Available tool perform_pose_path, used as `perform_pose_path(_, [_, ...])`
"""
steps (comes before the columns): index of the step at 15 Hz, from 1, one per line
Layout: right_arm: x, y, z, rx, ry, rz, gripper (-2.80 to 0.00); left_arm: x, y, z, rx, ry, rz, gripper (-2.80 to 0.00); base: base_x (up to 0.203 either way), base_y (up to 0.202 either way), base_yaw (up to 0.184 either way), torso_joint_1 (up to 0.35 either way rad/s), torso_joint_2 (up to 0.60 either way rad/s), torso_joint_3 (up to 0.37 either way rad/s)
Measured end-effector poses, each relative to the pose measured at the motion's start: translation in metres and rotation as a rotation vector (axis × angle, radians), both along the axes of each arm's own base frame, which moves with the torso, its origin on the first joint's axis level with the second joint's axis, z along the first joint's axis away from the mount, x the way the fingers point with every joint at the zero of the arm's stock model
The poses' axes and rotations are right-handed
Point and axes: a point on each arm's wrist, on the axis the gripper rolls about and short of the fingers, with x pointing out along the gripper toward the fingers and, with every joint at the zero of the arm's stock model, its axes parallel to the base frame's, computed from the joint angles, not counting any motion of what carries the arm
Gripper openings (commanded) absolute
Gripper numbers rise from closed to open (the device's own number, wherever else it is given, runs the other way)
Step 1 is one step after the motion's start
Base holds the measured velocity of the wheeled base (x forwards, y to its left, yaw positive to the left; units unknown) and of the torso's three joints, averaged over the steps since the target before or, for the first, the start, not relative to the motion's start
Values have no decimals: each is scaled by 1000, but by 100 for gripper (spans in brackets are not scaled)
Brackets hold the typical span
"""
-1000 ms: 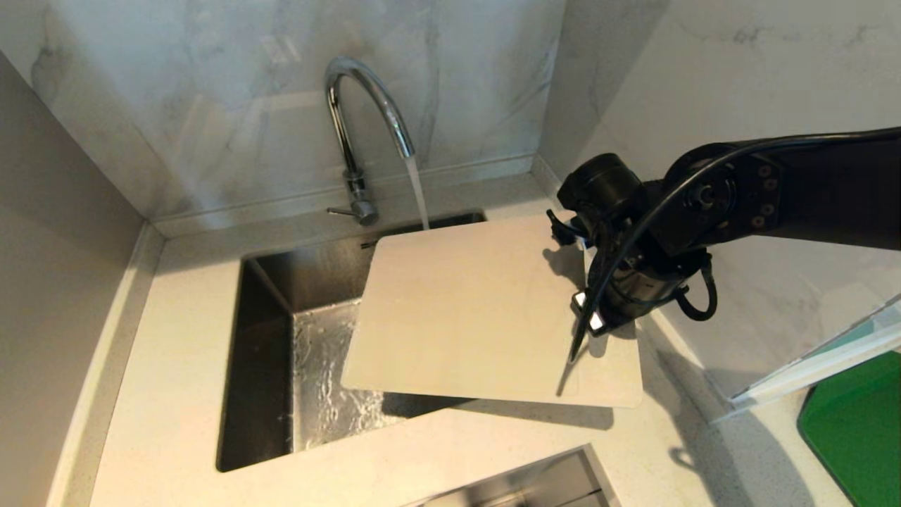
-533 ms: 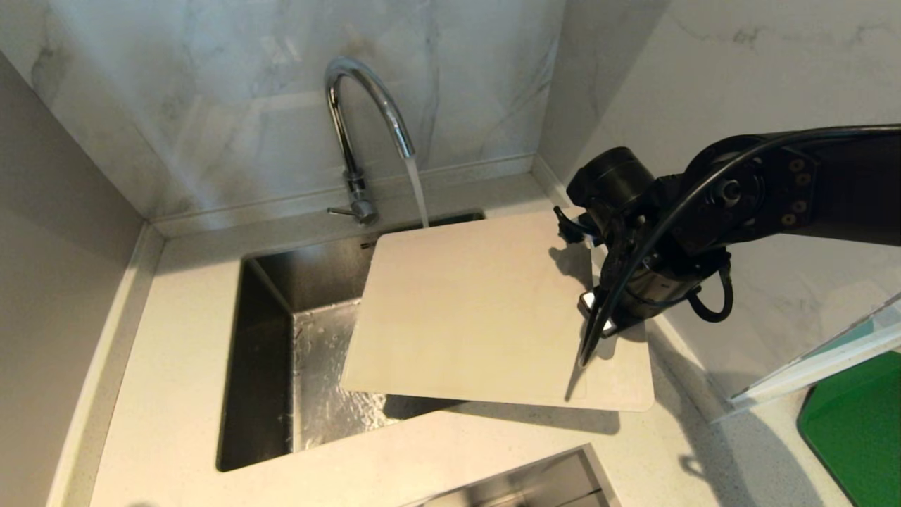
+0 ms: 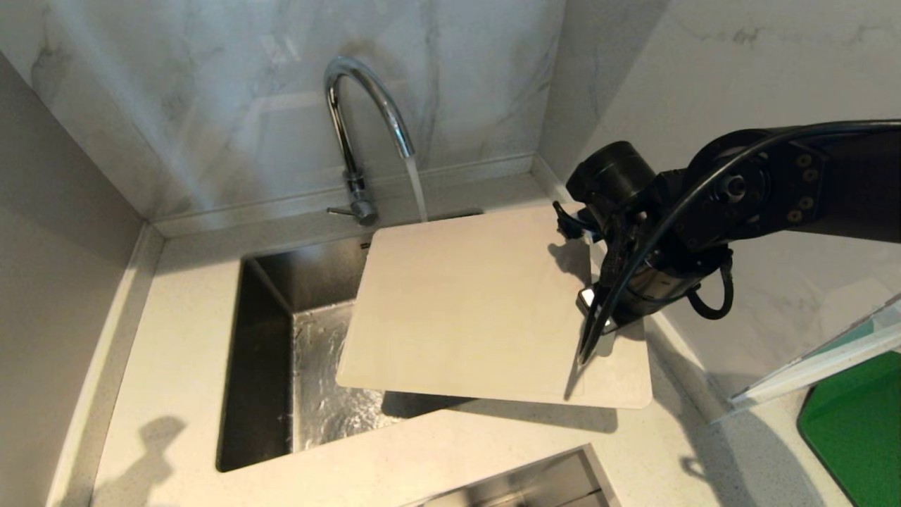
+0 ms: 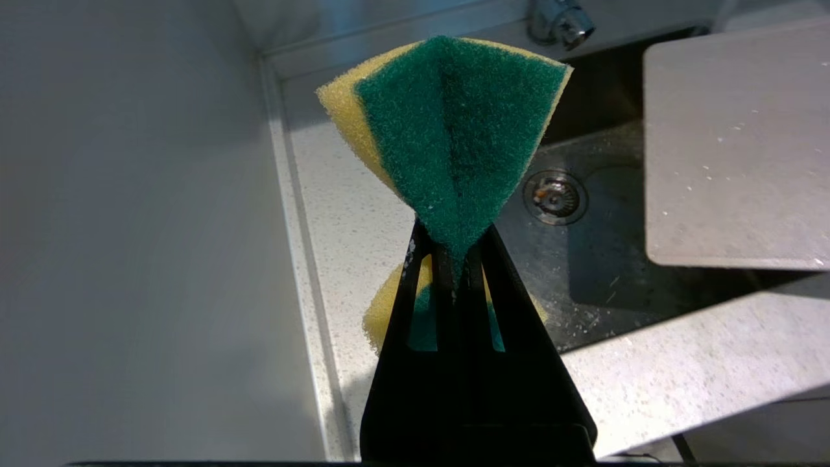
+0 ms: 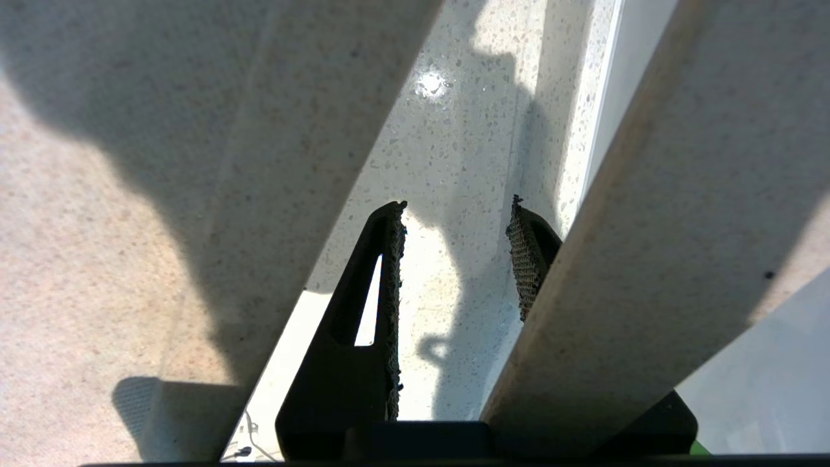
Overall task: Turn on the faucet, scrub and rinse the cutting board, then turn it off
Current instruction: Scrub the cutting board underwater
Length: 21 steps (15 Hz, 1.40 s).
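Note:
The chrome faucet is running, and its stream falls just behind the far edge of the beige cutting board. The board hangs tilted over the right half of the sink. My right gripper points down at the board's right end. In the right wrist view its fingers poke through the handle slot, apart, with only counter between them; the slot's outer strip hides part of one finger. My left gripper is shut on a folded green-and-yellow sponge, left of the sink above the counter.
The steel sink is wet, with its drain in the middle. Marble walls close in at the back and right. A dark green flat thing lies at the far right, and a second metal basin is at the front edge.
The right arm and the board have hardly moved, and the board's far edge is still just short of the stream. An arm's shadow has appeared on the counter's front left.

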Motion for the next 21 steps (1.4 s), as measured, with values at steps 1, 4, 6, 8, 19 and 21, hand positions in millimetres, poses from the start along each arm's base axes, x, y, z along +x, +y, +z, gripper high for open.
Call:
perform_pose_path(1, [0, 0, 1, 1, -2, 1, -280, 11, 0, 8, -4, 18, 16, -280, 0, 0, 0, 0, 0, 0])
perform_pose_path(4, [0, 0, 3, 6, -12, 0, -280, 45, 3, 28, -8, 69, 66, -280, 0, 0, 0, 0, 0, 0])
perform_pose_path(6, [-1, 3, 4, 12, -14, 11, -280, 72, 6, 37, -8, 95, 84, -280, 0, 0, 0, 0, 0, 0])
perform_pose_path(8, [-3, 9, 5, 16, -17, 34, -280, 99, 8, 43, -7, 113, 87, -280, 0, 0, 0, 0, 0, 0])
perform_pose_path(19, [-8, 62, 3, 20, -30, 180, -280, 171, -25, 38, -46, 249, -68, -280, 0, 0, 0, 0, 0, 0])
perform_pose_path(21, [-6, 66, -1, 15, -21, 186, -280, 179, -38, 39, -59, 258, -110, -280, 0, 0, 0, 0, 0, 0])
